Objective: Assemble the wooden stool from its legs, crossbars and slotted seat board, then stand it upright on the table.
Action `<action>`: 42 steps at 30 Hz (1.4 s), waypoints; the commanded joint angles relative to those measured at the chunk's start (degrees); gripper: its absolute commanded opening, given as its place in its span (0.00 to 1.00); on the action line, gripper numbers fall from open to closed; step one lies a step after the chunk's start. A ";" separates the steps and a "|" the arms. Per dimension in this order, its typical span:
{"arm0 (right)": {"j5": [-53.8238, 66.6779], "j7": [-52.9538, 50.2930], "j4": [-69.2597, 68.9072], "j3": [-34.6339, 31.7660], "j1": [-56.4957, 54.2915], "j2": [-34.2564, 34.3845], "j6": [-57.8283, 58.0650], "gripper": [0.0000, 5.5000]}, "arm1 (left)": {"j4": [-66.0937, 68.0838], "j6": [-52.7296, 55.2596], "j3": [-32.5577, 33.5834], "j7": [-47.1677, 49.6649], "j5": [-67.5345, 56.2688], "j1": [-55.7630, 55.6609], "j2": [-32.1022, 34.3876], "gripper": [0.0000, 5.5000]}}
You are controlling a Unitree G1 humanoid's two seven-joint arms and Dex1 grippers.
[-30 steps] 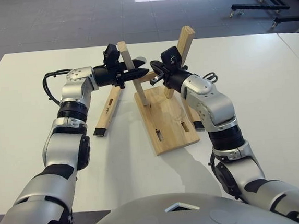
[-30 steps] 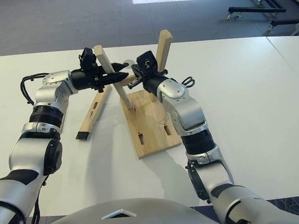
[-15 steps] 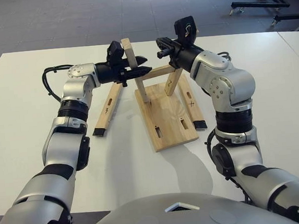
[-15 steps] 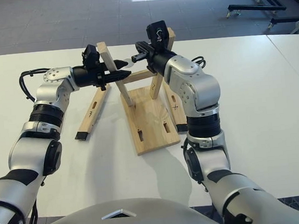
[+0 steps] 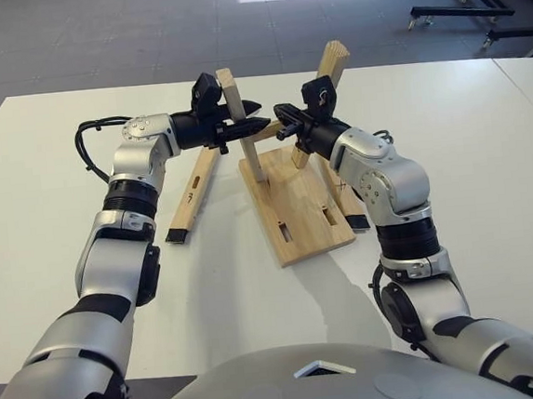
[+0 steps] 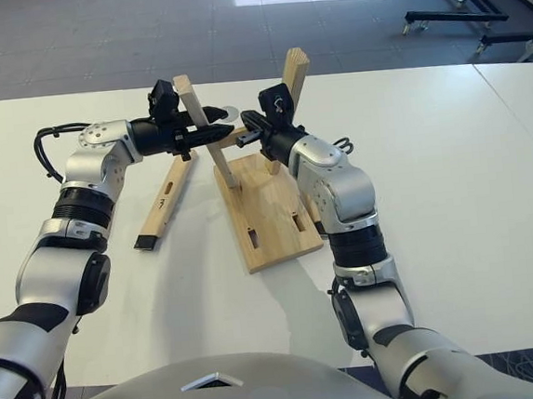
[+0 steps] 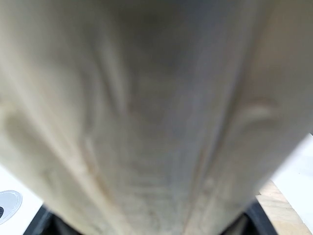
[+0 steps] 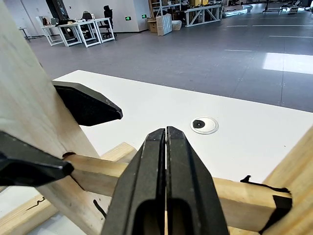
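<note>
left gripper (image 5: 249,126): closed across left upright leg (image 5: 252,161), 1 finger on each face, high on the shaft; judged a steadying hold, to keep the foot in its slot during work on the joint
right gripper (image 8: 165,142): fingers pressed flat together, nothing between them; poised just over crossbar (image 8: 244,193), near its middle; cannot tell whether touching; judged as placed to push down, not to grasp
crossbar: spanning the 2 standing legs, 1 end at left upright leg, other at right upright leg (image 5: 331,67); depth of seating at either end not readable
left upright leg, right upright leg: both rising from far end of seat board (image 5: 298,217), each tilted, splayed apart at the top
seat board: flat on table (image 5: 50,181), 2 near slots unfilled
spare leg (image 5: 191,192): flat on table, left of seat board, apart from it
marked leg (image 5: 349,203): flat on table, just beside right edge of seat board
stage, as judged: first leg pair and crossbar in joining; 2 legs not yet fitted, stool not yet stood upright
</note>
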 commanded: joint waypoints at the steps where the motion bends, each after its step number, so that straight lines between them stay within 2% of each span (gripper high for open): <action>1: 0.62 -0.34 3.00 -1.24 2.99 -0.33 3.40 0.01 | 1.75 2.40 -3.45 0.57 5.68 3.40 1.79 0.37; 10: 8.39 -3.42 -5.68 -10.04 -14.50 -0.45 11.78 0.01 | 2.21 2.35 -3.00 0.98 5.06 3.39 1.70 0.37; 13: 10.10 -4.99 -7.10 -11.43 -17.13 0.38 13.86 0.01 | 2.48 2.30 -3.01 0.99 5.06 3.23 1.77 0.37; 17: 9.27 -4.78 -7.56 -7.95 -11.54 1.19 13.31 0.01 | 2.54 2.34 -3.06 0.96 5.08 3.27 1.82 0.37; 23: 2.62 -1.58 0.75 2.38 5.64 -0.61 5.31 0.01 | 1.44 2.82 -3.22 1.01 4.91 4.12 1.81 0.37; 27: 6.44 -1.16 -1.56 -0.42 2.92 1.47 6.37 0.01 | 1.11 2.34 -3.23 2.18 5.02 4.63 1.73 0.37; 33: 14.62 -1.77 -7.92 -6.83 -5.58 2.87 12.66 0.01 | 3.06 2.15 -0.10 8.84 3.84 4.85 0.24 0.37; 42: 14.84 -2.14 -7.78 -6.77 -4.44 2.25 13.20 0.01 | 1.19 1.18 2.11 6.10 0.73 6.54 0.07 0.37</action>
